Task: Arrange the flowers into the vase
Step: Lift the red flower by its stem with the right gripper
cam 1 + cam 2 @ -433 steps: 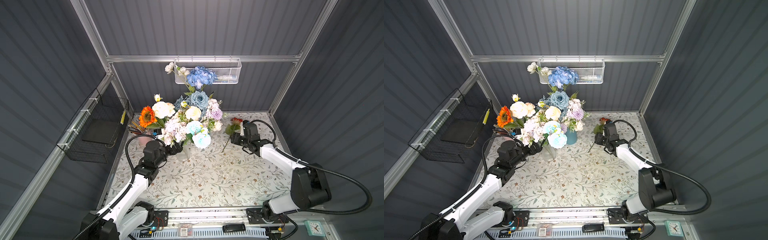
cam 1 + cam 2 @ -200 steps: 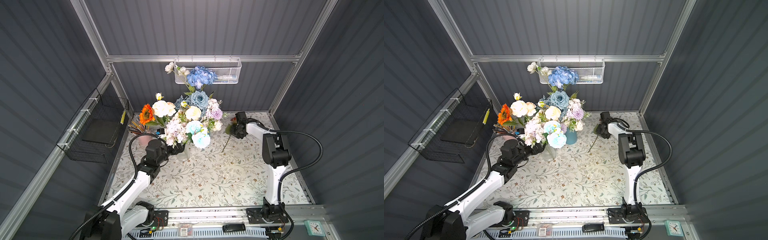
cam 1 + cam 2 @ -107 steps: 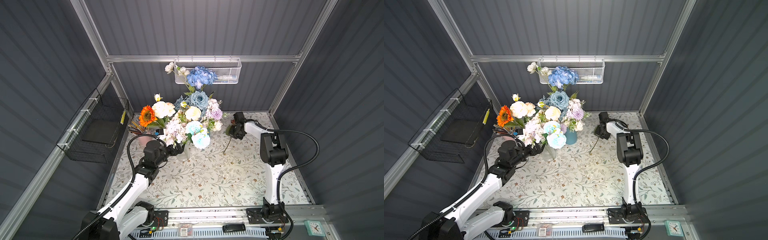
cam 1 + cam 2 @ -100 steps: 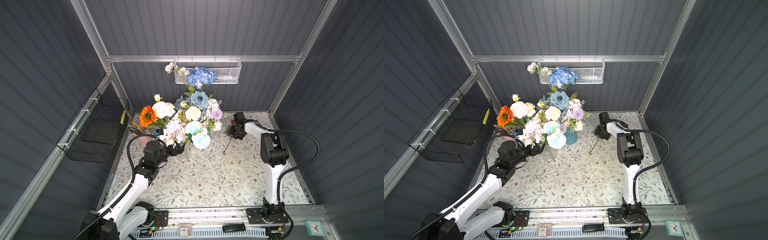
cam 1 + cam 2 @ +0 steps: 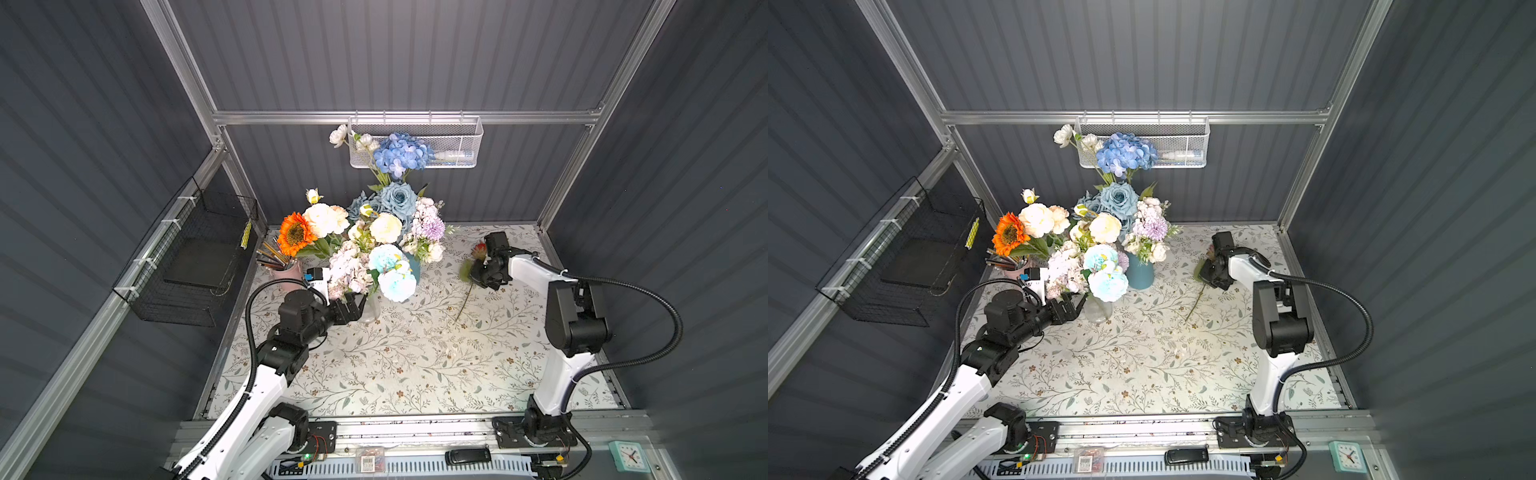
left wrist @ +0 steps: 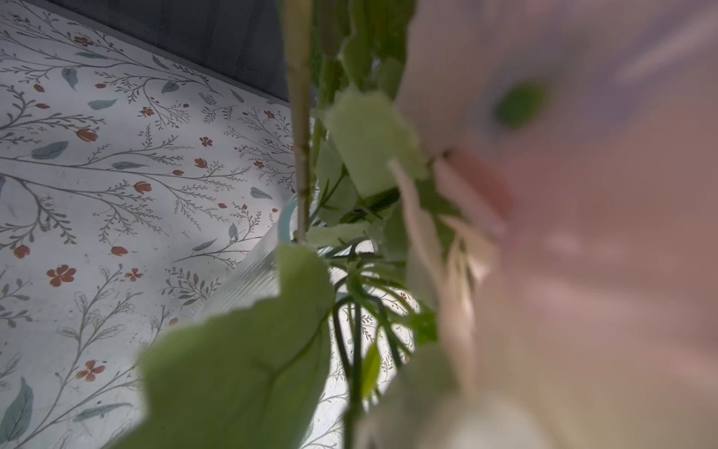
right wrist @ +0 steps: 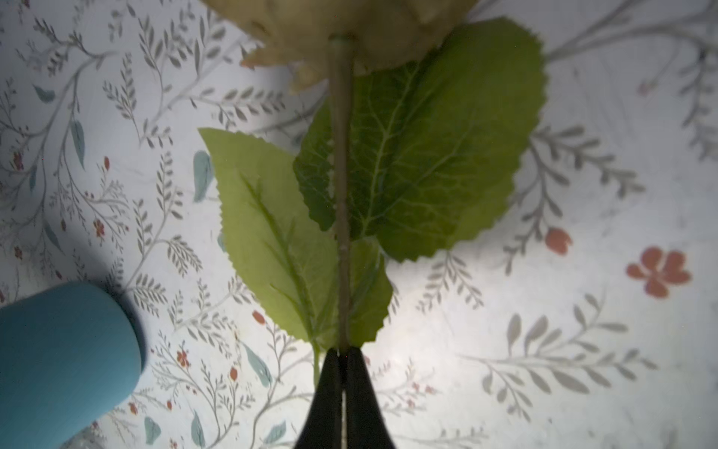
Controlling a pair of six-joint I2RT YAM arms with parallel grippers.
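Robotics lab test cell — an aluminium frame (image 5: 399,117) carries grey ribbed wall panels (image 5: 374,54). A left arm (image 5: 266,386) and right arm (image 5: 573,316) bolt to the near rail (image 5: 415,428) — a white wire basket (image 5: 457,143) hangs far, a black wire basket (image 5: 183,291) left.

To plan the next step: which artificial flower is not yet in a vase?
The red flower with the long green stem: the shut right gripper holds its stem. The others stand in the teal vase and the clear glass vase.

White table cover (image 5: 415,357) with grey-green sprigs (red blossoms), teal vase (image 5: 1140,272), blue hydrangea (image 5: 399,156), orange sunflower (image 5: 296,233), red sunflower (image 5: 479,250)
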